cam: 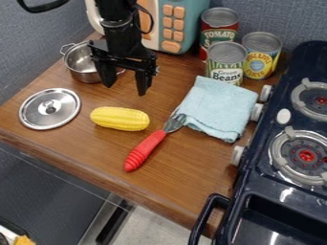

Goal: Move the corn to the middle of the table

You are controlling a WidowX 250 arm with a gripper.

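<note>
Nearest, a red-handled utensil [146,151] lies slanted on the wooden table [191,182]. Just beyond, yellow corn [120,118] lies between it and a round metal lid [49,108]. Farther back, the black gripper [125,90] hangs with its fingers apart, near a metal pot [81,65]. Behind stand three cans [226,64].

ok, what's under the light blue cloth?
Wooden tabletop shows around the cloth, so it presumably lies on that. The metal head of the red-handled utensil meets its left edge; can't tell if the tip is tucked under. Anything beneath the middle is covered.
</note>
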